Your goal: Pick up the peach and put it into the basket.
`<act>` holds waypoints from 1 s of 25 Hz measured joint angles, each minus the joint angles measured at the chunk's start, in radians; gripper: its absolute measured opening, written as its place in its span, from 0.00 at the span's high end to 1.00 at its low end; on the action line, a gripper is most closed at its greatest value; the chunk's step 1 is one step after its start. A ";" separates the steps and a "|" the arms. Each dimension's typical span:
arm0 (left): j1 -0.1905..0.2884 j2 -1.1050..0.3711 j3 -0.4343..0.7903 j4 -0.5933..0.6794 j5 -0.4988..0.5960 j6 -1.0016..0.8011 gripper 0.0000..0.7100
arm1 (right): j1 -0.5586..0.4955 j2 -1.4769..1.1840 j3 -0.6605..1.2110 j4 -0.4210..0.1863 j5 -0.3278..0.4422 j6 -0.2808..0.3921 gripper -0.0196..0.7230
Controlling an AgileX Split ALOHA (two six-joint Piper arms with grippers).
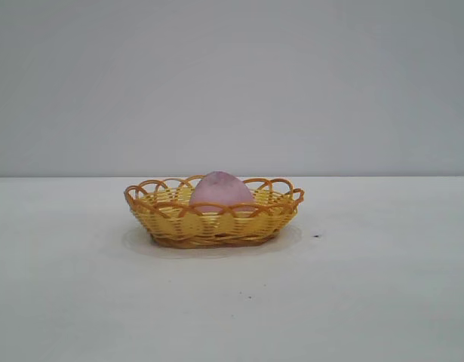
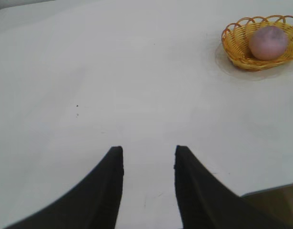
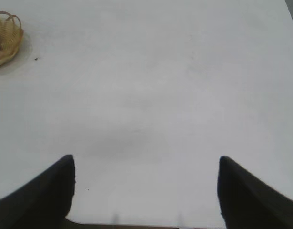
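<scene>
The pink-mauve peach lies inside the yellow-orange wicker basket at the middle of the white table. In the left wrist view the peach sits in the basket, well away from my left gripper, which is partly closed and holds nothing. My right gripper is open wide over bare table near the table's edge, also holding nothing. Only a part of the basket shows in the right wrist view, far off. Neither arm appears in the exterior view.
The white table spreads around the basket on all sides. A small dark speck lies on the table to the right of the basket. A plain grey wall stands behind.
</scene>
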 joint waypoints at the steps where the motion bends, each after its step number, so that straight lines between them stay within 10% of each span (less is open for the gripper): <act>1: 0.000 0.000 0.000 0.000 0.000 0.000 0.62 | 0.000 -0.015 0.000 0.000 0.000 0.000 0.26; 25: 0.000 -0.001 0.000 -0.002 0.002 0.000 0.62 | 0.091 -0.166 0.000 0.000 0.002 0.002 0.26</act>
